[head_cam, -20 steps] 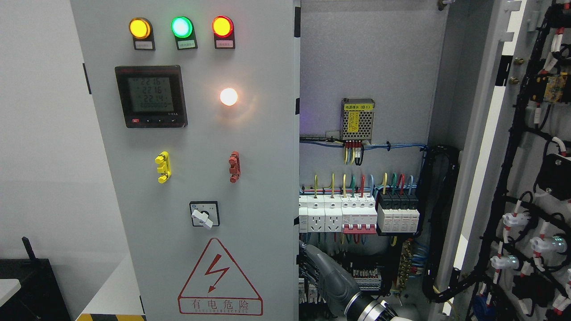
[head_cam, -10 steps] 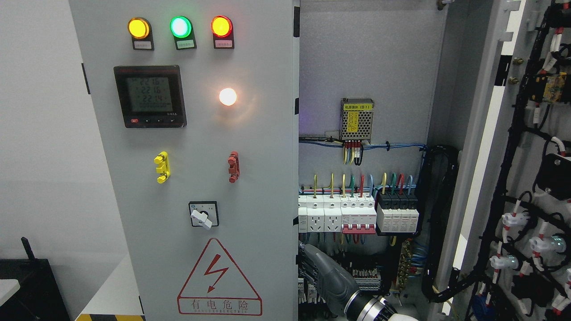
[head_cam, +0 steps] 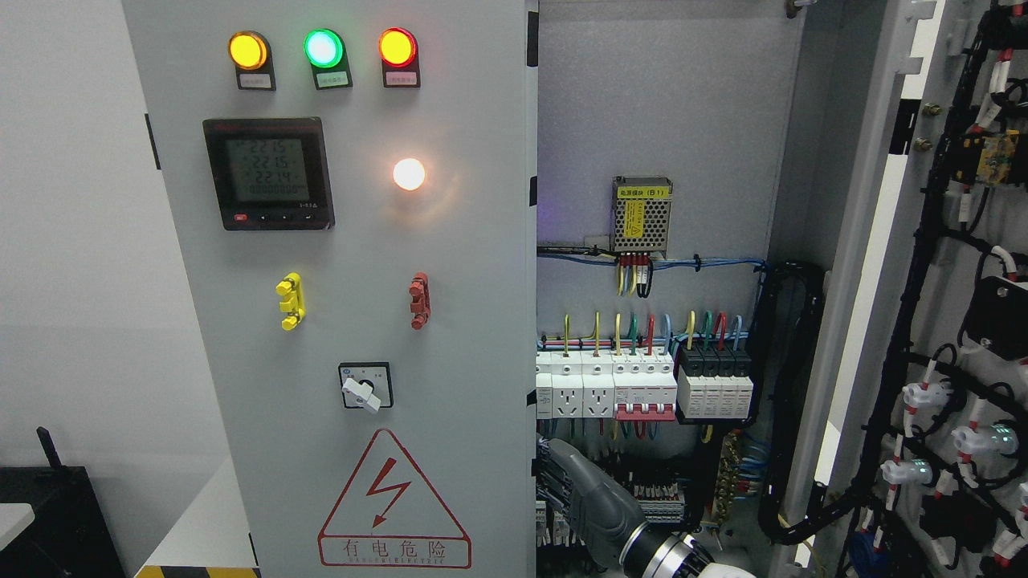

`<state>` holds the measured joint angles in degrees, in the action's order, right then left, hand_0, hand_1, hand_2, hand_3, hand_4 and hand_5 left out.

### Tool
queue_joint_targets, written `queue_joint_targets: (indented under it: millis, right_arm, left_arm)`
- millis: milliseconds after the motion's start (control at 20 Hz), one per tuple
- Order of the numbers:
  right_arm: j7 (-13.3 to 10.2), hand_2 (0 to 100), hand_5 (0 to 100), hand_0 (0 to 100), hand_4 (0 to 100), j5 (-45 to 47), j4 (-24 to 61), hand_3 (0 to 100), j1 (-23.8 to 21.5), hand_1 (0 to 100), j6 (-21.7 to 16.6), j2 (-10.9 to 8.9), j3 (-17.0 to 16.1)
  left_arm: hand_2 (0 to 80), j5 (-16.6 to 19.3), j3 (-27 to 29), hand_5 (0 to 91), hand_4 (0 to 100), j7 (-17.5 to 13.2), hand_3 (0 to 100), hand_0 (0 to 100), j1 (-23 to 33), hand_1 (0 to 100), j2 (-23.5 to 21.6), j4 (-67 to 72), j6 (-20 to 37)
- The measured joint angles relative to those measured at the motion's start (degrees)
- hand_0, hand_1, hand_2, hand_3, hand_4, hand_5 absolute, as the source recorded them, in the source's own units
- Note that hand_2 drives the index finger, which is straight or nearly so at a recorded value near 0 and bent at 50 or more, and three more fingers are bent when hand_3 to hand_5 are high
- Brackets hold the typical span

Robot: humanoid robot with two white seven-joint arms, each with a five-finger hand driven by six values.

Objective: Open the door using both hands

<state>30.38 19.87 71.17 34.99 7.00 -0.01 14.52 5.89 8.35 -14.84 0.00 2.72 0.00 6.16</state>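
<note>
The grey cabinet's left door (head_cam: 450,265) carries three indicator lamps, a meter, a rotary switch and a red lightning warning triangle. Its right edge (head_cam: 533,321) stands against the open compartment. The right door (head_cam: 948,321) is swung wide open at the picture's right, with its wired inner side showing. My right hand (head_cam: 562,482), grey-backed with a metal wrist, comes up from the bottom edge right of the middle. It sits low against the left door's right edge, partly hidden behind it. The left arm does not show.
Inside the cabinet are a mesh-cased power supply (head_cam: 642,215), a row of white breakers and sockets (head_cam: 642,389), and black cable bundles (head_cam: 791,385). A white wall is at the left, and a dark box (head_cam: 56,522) sits at the lower left.
The left door's panel has drifted a few pixels to the left in the picture. My right wrist has stayed in about the same spot at the bottom edge.
</note>
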Motion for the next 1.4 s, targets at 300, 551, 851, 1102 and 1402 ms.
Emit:
queue_joint_targets:
  millis: [300,551,851,1102,1402]
  right_arm:
    - [0.8,0,0,38,0,0.4,-0.2,0,0.1,0,0.2,0.00,0.1]
    - [2.3,0,0,38,0,0.6,-0.3,0,0.1,0,0.8,0.02,0.1]
    - [2.3,0,0,38,0,0.7,-0.4,0,0.2,0,1.0,0.02,0.1]
    - [3.2,0,0,38,0,0.7,-0.2,0,0.0,0,1.0,0.02,0.1]
    - [5.1,0,0,38,0,1.2,0.6,0,-1.2,0,0.6,0.02,0.1]
  left_arm:
    - [0.0,0.0,0.0,0.0,0,-0.1,0,0,0.0,0,0.0,0.0,0.0]
    - [0.0,0.0,0.0,0.0,0,-0.2,0,0,0.0,0,0.0,0.0,0.0]
    - [0.0,0.0,0.0,0.0,0,-0.2,0,0,0.0,0,0.0,0.0,0.0]
    - [0.0,0.0,0.0,0.0,0,-0.2,0,0,0.0,0,0.0,0.0,0.0]
    - [0.0,0.0,0.0,0.0,0,-0.2,0,0,0.0,0,0.0,0.0,0.0]
